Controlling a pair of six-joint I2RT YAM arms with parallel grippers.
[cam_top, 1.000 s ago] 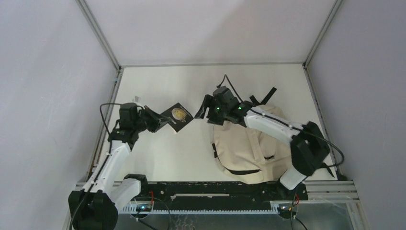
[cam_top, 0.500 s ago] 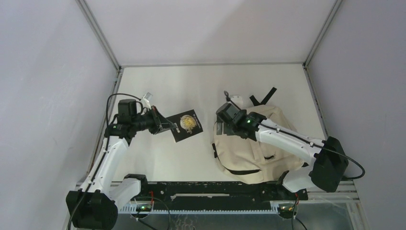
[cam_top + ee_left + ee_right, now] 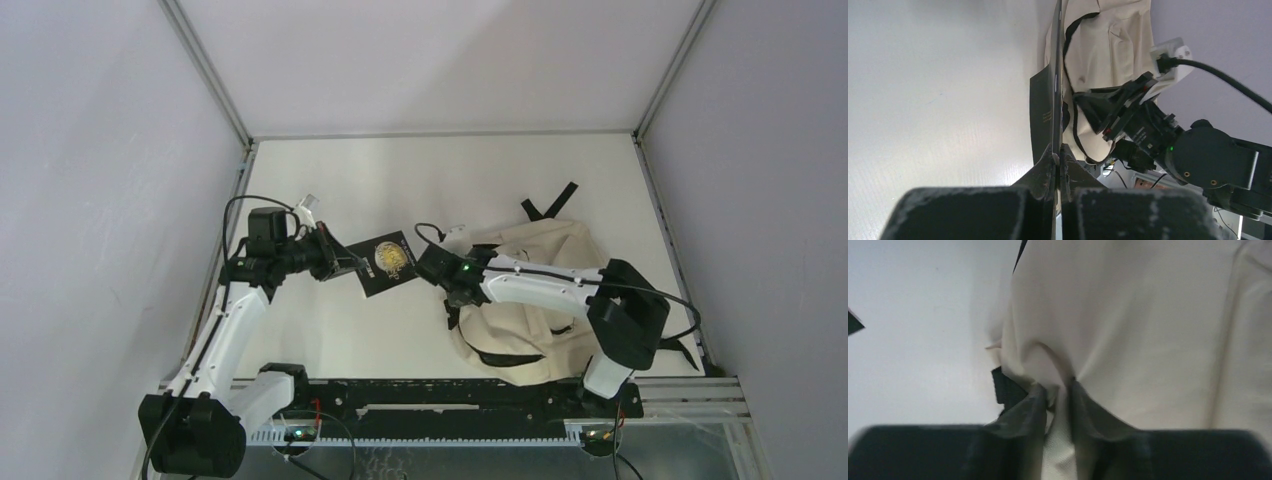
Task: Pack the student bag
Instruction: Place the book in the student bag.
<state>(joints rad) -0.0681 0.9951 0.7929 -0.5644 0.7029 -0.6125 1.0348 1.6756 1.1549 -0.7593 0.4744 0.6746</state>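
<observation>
Left gripper (image 3: 1057, 156): jaws clamped on the near edge of a thin black booklet (image 3: 386, 262), gold emblem facing up. Right gripper (image 3: 1058, 392): jaws pinched on a fold of the student bag (image 3: 545, 243). Bag lies at 4 o'clock on the table (image 3: 400, 180), with the booklet just beside it at its 9 o'clock.

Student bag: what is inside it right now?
The student bag hides its interior: only cream outer fabric shows, pinched by the right gripper. The black book is outside, held by the left gripper.
</observation>
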